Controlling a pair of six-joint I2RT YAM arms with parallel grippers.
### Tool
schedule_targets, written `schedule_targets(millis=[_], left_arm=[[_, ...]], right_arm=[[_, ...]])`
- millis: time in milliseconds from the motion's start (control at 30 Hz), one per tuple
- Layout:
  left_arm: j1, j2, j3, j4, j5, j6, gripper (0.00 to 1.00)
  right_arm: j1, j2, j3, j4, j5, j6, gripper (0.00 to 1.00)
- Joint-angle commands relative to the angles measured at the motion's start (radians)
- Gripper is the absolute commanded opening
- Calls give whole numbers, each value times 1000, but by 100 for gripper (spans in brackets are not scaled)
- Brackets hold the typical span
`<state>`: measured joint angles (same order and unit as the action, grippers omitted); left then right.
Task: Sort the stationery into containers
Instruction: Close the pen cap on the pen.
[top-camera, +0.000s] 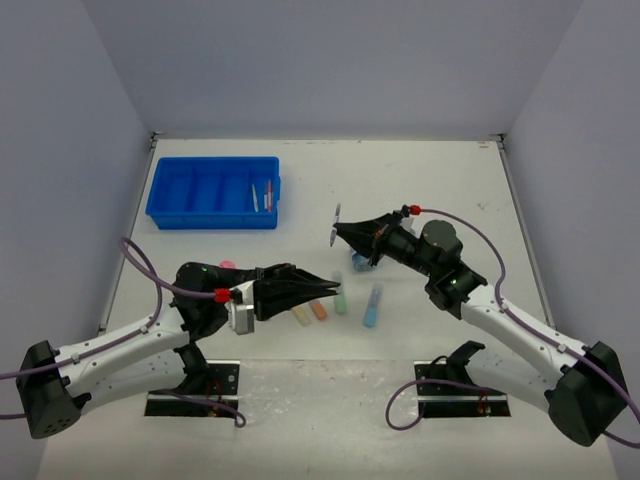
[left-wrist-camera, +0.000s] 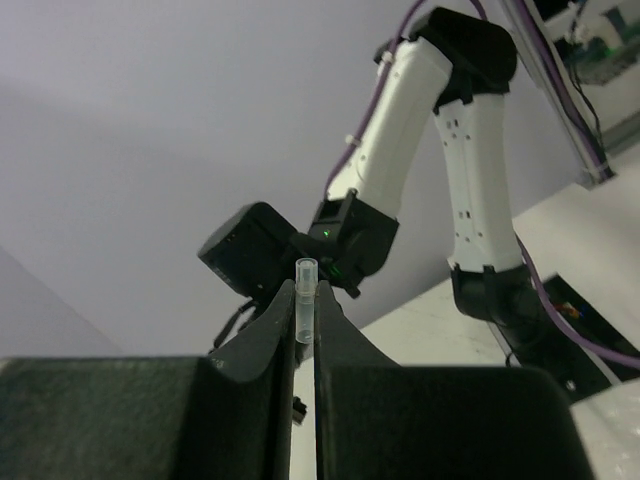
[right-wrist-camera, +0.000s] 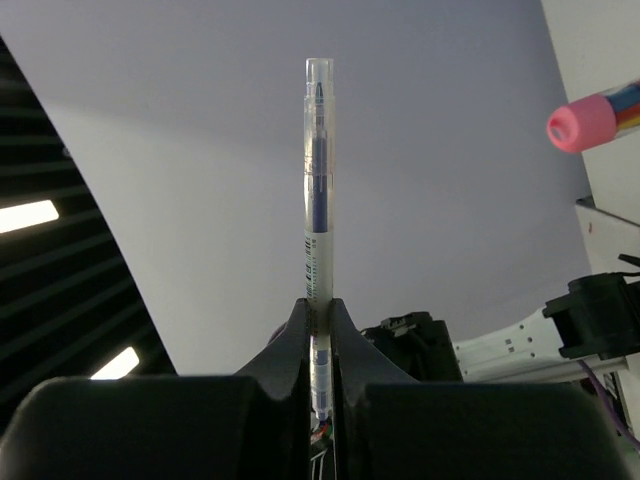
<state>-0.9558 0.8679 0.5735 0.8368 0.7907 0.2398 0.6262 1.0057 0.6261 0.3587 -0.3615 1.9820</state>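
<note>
The left gripper (left-wrist-camera: 306, 298) clenches one clear cap (left-wrist-camera: 306, 274), the right gripper (right-wrist-camera: 318, 305) one pen (right-wrist-camera: 318, 180); several markers (top-camera: 340, 300) lie on the tabletop (top-camera: 430, 180), two pens (top-camera: 268, 195) in the single tray (top-camera: 180, 216).

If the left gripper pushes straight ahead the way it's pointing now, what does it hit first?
Probably the right arm's wrist, directly beyond the clear cap held in the left gripper; how far off is unclear.
</note>
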Motion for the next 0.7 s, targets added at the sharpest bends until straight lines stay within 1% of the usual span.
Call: schedule_targets(millis=[0, 133, 200, 267, 367, 467, 533, 667], left_arm=[[3, 19, 91, -147, 114, 163, 0], [3, 12, 99, -175, 155, 283, 0], [3, 6, 99, -185, 177, 337, 0], [3, 7, 114, -253, 183, 407, 0], [3, 0, 120, -330, 219, 561, 0], [3, -15, 80, -315, 235, 642, 0], [3, -33, 30, -262, 233, 680, 0], [3, -28, 29, -265, 255, 717, 0]], right_arm=[[-2, -73, -15, 59, -32, 110, 0], [1, -91, 22, -21, -60, 32, 0], [1, -88, 32, -30, -81, 2, 0], [0, -91, 31, -35, -95, -23, 0], [0, -104, 25, -39, -109, -61, 0], [0, -119, 24, -54, -121, -85, 0], [0, -141, 18, -60, -126, -107, 0], [0, -159, -2, -41, -152, -139, 0]])
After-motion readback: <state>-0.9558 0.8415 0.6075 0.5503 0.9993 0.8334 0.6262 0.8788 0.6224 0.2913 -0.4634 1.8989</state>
